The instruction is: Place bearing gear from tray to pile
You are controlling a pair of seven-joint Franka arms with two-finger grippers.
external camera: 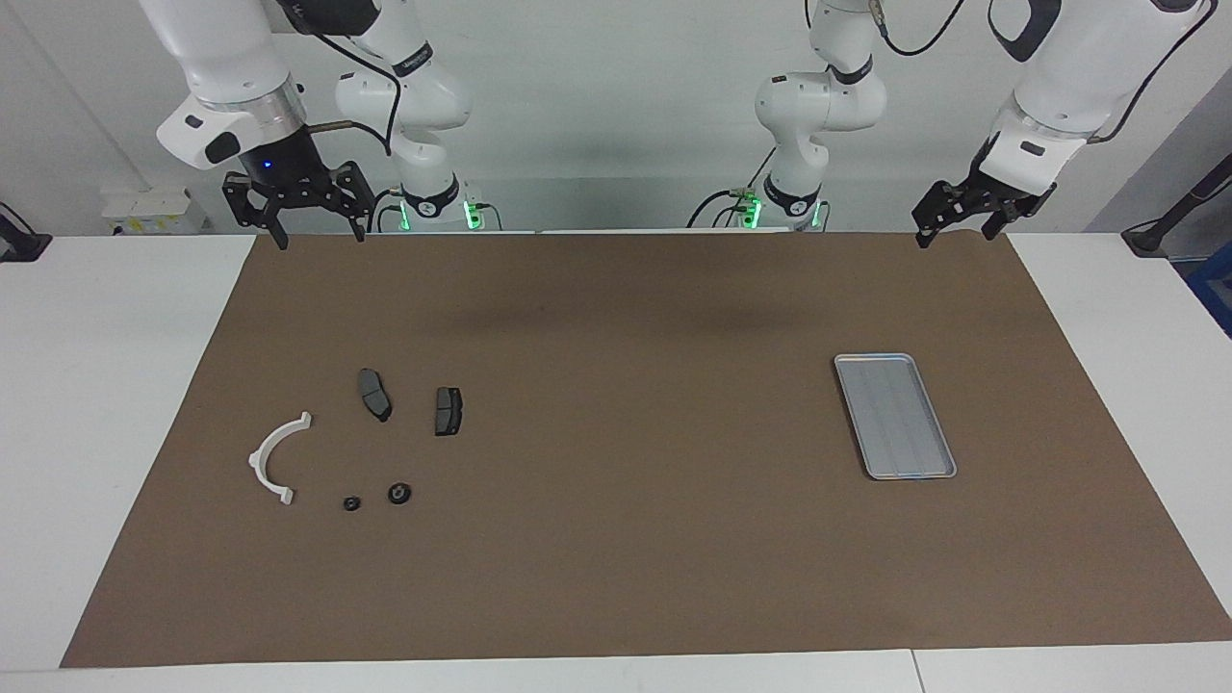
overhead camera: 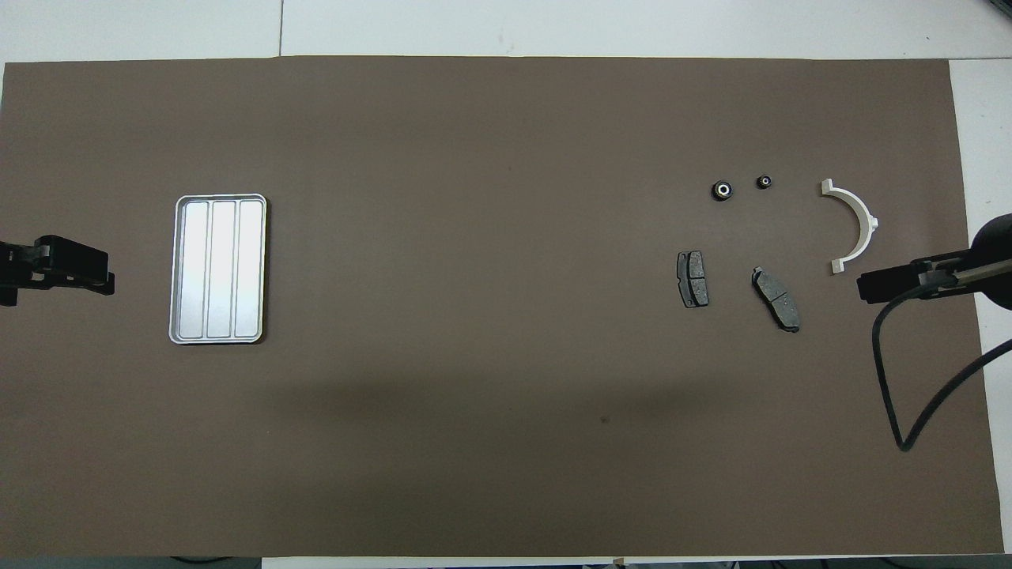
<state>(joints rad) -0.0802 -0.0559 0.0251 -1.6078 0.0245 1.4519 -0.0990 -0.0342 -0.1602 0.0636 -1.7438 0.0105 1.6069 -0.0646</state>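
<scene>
The silver tray (external camera: 895, 416) lies toward the left arm's end of the brown mat, and nothing shows in it; it is also in the overhead view (overhead camera: 218, 269). The pile lies toward the right arm's end: a white half-ring bracket (external camera: 274, 458), two dark brake pads (external camera: 374, 394) (external camera: 448, 411) and two small dark round parts (external camera: 399, 493) (external camera: 352, 503). The larger round part (overhead camera: 721, 190) has a pale centre. My right gripper (external camera: 320, 236) hangs open and empty over the mat's end beside the pile. My left gripper (external camera: 956, 234) hangs open and empty over the middle of the mat's edge at its own end.
The brown mat (external camera: 616, 539) covers most of the white table (external camera: 96, 385). A black cable (overhead camera: 889, 379) hangs from the right arm over the mat's end beside the pile.
</scene>
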